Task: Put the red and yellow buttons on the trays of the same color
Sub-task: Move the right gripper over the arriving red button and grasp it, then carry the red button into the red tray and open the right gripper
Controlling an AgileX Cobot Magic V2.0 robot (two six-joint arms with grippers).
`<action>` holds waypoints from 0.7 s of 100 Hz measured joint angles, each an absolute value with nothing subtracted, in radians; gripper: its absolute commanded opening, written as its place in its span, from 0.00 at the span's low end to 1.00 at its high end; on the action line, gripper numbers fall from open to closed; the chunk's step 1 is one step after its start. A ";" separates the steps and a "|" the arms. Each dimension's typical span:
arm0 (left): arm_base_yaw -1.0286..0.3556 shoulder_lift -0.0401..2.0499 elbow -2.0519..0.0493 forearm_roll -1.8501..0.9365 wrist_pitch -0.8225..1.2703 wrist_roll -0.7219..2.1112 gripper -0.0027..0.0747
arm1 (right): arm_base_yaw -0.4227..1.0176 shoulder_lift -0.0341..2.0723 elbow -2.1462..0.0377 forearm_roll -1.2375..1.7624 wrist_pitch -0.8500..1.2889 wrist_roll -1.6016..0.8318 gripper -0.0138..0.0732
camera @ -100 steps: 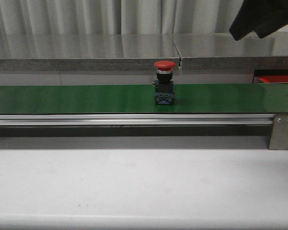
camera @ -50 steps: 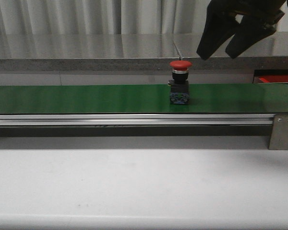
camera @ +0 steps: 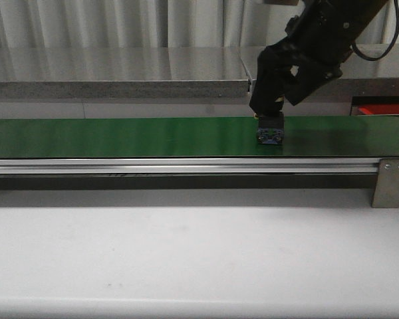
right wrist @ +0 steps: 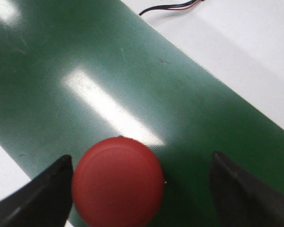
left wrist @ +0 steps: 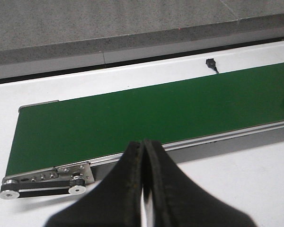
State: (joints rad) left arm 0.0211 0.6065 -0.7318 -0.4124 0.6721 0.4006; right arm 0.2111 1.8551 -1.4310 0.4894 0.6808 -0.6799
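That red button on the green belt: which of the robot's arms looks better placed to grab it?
The right. Its open gripper already straddles the red button on the belt. The left gripper is shut, with no button in its view.

One red mushroom-capped push button (right wrist: 117, 180) on a dark switch block, one long green conveyor belt (camera: 120, 136), one thin red-and-black cable (right wrist: 173, 6), one white tabletop (camera: 186, 259), and two black robot grippers (camera: 271, 106) (left wrist: 145, 189).
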 measured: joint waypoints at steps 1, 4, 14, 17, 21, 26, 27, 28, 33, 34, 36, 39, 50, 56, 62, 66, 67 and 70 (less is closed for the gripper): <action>0.021 0.606 -0.732 -0.412 0.672 0.401 0.01 | 0.211 1.856 -1.431 0.489 0.681 -0.680 0.57; 0.021 0.606 -0.732 -0.412 0.672 0.401 0.01 | 0.211 1.860 -1.431 0.489 0.681 -0.680 0.47; 0.021 0.606 -0.732 -0.412 0.672 0.401 0.01 | 0.211 1.867 -1.431 0.489 0.678 -0.682 0.22; 0.021 0.606 -0.732 -0.412 0.672 0.401 0.01 | 0.211 1.867 -1.431 0.489 0.676 -0.682 0.17; 0.021 0.606 -0.732 -0.412 0.672 0.401 0.01 | 0.211 1.865 -1.431 0.489 0.674 -0.682 0.14; 0.021 0.606 -0.732 -0.412 0.672 0.401 0.01 | 0.211 1.860 -1.431 0.489 0.665 -0.682 0.13; 0.021 0.606 -0.732 -0.412 0.672 0.401 0.01 | 0.211 1.859 -1.431 0.489 0.662 -0.682 0.13; 0.021 0.606 -0.732 -0.412 0.672 0.401 0.01 | 0.211 1.858 -1.431 0.489 0.662 -0.682 0.13; 0.021 0.606 -0.732 -0.412 0.672 0.401 0.01 | 0.209 1.842 -1.431 0.489 0.652 -0.682 0.13; 0.021 0.606 -0.732 -0.412 0.672 0.401 0.01 | 0.207 1.839 -1.431 0.489 0.653 -0.682 0.13; 0.021 0.606 -0.732 -0.412 0.672 0.401 0.01 | 0.204 1.830 -1.431 0.489 0.648 -0.682 0.13; 0.021 0.606 -0.732 -0.412 0.672 0.401 0.01 | 0.196 1.817 -1.431 0.489 0.646 -0.682 0.13; 0.021 0.606 -0.732 -0.412 0.672 0.401 0.01 | 0.148 1.757 -1.431 0.489 0.617 -0.680 0.13; 0.021 0.606 -0.732 -0.412 0.672 0.401 0.01 | 0.101 1.726 -1.431 0.491 0.608 -0.679 0.13; 0.021 0.606 -0.732 -0.412 0.672 0.401 0.01 | 0.045 1.705 -1.431 0.491 0.603 -0.676 0.13; 0.021 0.606 -0.732 -0.412 0.672 0.401 0.01 | 0.011 1.694 -1.431 0.491 0.603 -0.672 0.13; 0.021 0.606 -0.732 -0.412 0.672 0.401 0.01 | -0.003 1.693 -1.431 0.491 0.603 -0.670 0.13; 0.021 0.606 -0.732 -0.412 0.672 0.401 0.01 | -0.032 1.686 -1.431 0.491 0.603 -0.668 0.13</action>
